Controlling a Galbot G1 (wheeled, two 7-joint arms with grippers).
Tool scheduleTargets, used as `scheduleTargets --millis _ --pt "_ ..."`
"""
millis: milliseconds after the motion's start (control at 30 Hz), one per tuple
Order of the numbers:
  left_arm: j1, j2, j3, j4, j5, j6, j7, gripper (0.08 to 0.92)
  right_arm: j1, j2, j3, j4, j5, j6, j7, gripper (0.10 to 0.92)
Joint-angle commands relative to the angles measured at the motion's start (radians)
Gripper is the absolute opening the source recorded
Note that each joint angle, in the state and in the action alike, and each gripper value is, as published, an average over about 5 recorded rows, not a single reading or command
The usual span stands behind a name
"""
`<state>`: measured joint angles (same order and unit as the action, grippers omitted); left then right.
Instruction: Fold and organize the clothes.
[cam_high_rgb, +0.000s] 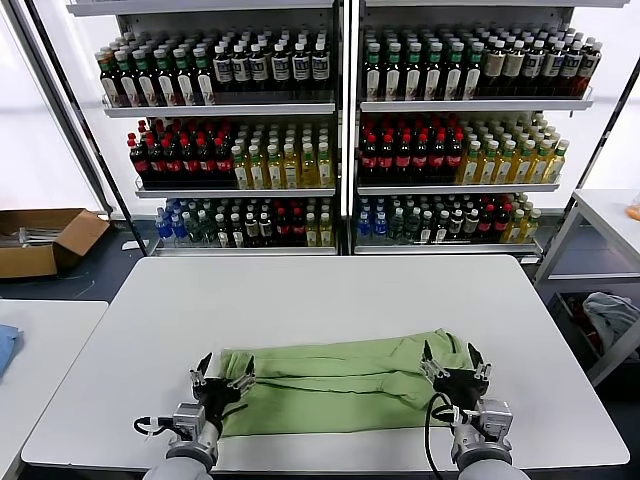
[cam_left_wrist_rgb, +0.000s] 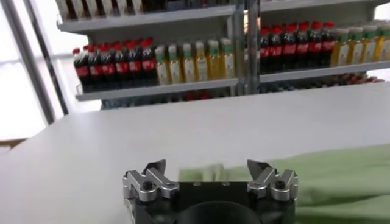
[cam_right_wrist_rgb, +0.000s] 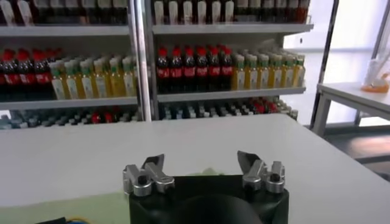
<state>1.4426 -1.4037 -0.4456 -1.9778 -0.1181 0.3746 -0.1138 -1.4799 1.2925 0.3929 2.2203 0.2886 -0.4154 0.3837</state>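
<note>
Cardboard is sitting at the far left of the head view, an open box (cam_high_rgb: 45, 240) resting on the floor, and just below it a corner of a blue cloth (cam_high_rgb: 6, 345) is lying on a second white table (cam_high_rgb: 50, 340).

Moving right, the left gripper (cam_high_rgb: 222, 379) is hovering at the near left of the white worktop (cam_high_rgb: 320, 290), right at the left end of the light green shirt (cam_high_rgb: 340, 385). Its jaws are standing spread apart with nothing between them; in the left wrist view the left gripper (cam_left_wrist_rgb: 210, 170) is showing the same wide gap, with green fabric (cam_left_wrist_rgb: 329, 179) lying on the worktop just past the fingertips (cam_left_wrist_rgb: 155, 167).

The shirt is lying folded into a long band across the near part of the worktop, running from one gripper to the other, with creases along its length.

Behind it, two shelving units (cam_high_rgb: 345, 130) are standing packed with rows of bottles (cam_high_rgb: 410, 150), dark, red-capped, yellow and green.

Further right, the right gripper (cam_high_rgb: 456, 364) is hanging over the right end of the shirt, jaws released and wide, gripping nothing. In the right wrist view the right gripper (cam_right_wrist_rgb: 204, 167) is showing bare worktop between its fingertips (cam_right_wrist_rgb: 250, 161).

At the far right, a grey-blue garment (cam_high_rgb: 608, 315) is lying bunched low beside the worktop, under a white side table (cam_high_rgb: 605, 215).
</note>
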Motion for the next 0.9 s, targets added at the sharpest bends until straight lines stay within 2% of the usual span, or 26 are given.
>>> scheduleTargets --millis 33,233,333,900 --pt "0.023 -0.041 -0.005 -0.012 -0.078 0.040 -0.056 0.822 -0.006 -0.003 -0.008 0.055 -0.005 0.019 0.004 0.819" --pt "0.027 -0.042 -0.015 -0.007 -0.127 0.055 -0.067 0.823 -0.008 -0.005 -0.010 0.054 -0.004 0.018 0.005 0.823" --pt "0.028 -0.042 -0.018 0.000 -0.139 0.057 -0.067 0.792 -0.007 -0.007 -0.008 0.050 -0.003 0.019 0.006 0.823" --pt "0.023 -0.023 -0.043 0.010 -0.164 0.057 -0.048 0.307 0.015 -0.012 -0.005 0.037 0.002 0.016 0.007 0.823"
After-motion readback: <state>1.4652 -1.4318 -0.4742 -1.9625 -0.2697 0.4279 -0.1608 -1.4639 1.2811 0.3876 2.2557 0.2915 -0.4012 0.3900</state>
